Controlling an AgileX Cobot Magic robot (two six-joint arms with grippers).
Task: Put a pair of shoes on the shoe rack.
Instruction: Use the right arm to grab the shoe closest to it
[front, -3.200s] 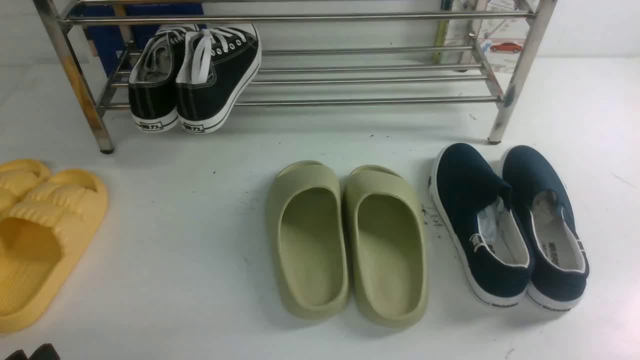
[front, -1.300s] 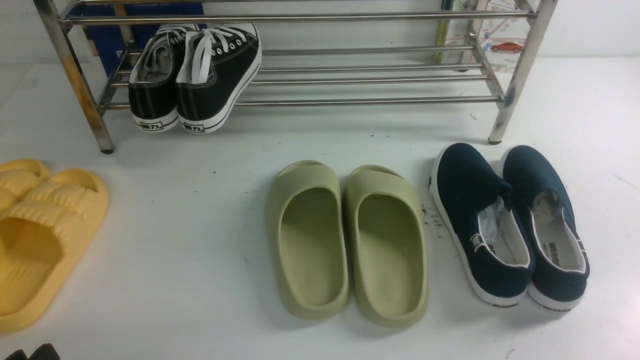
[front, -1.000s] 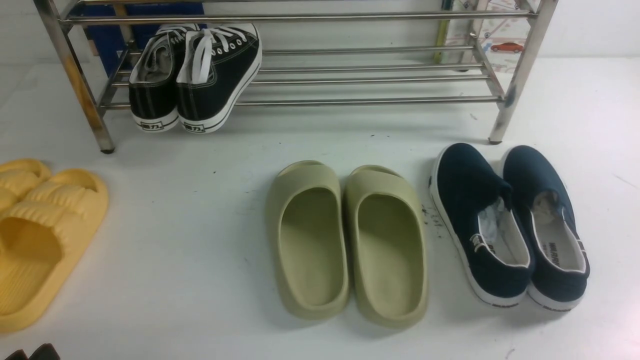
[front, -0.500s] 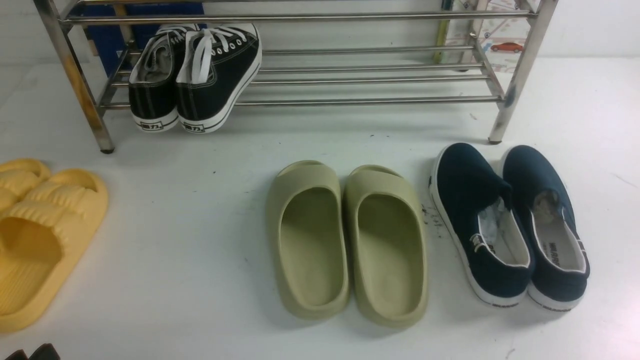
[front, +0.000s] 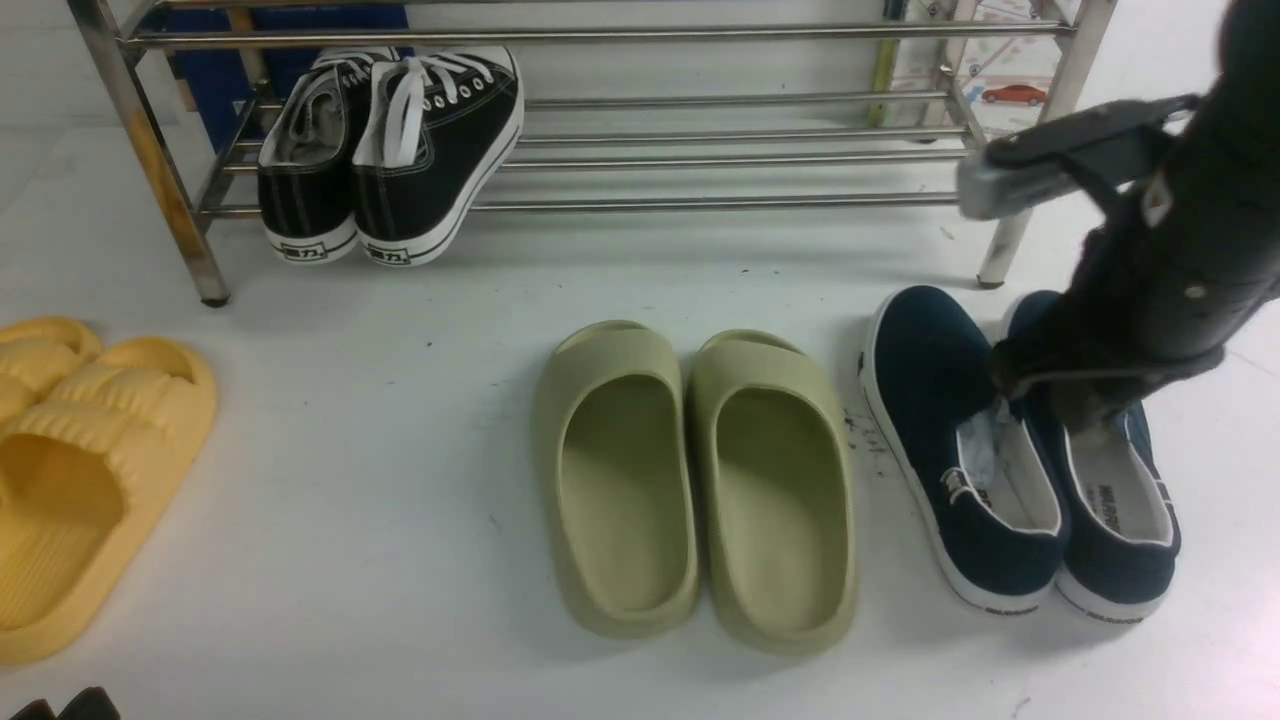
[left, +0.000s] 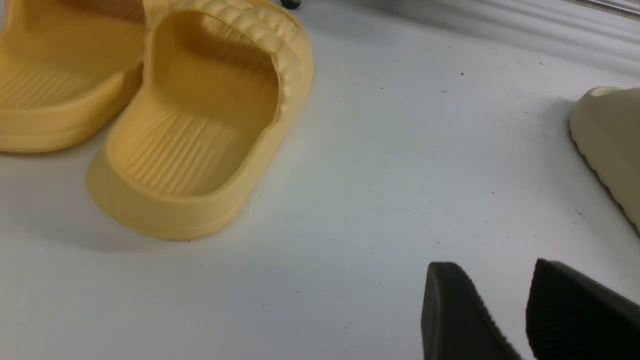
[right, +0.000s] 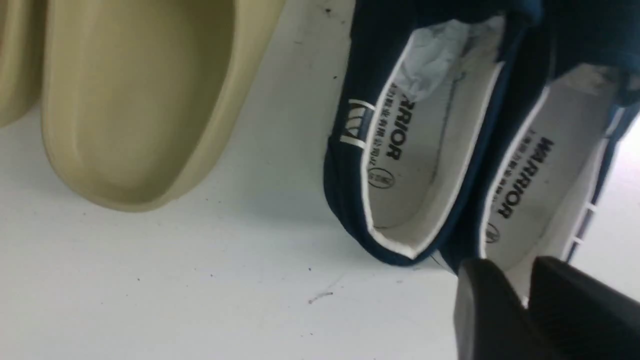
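Patience: with right gripper empty, gap unreadable, over shoes at 3 o'clock, open wide, straddle both adjacent inner collars, pinch firmly, then lift toward rack at 12 o'clock.

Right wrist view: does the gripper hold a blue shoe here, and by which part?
Nothing is held. The right gripper is above the blue shoes, and no part of a shoe is caught in it.

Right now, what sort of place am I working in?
Probably a mock entryway set up for testing: a steel shoe rack holding black sneakers, with olive slides and navy slip-ons paired on a white surface.
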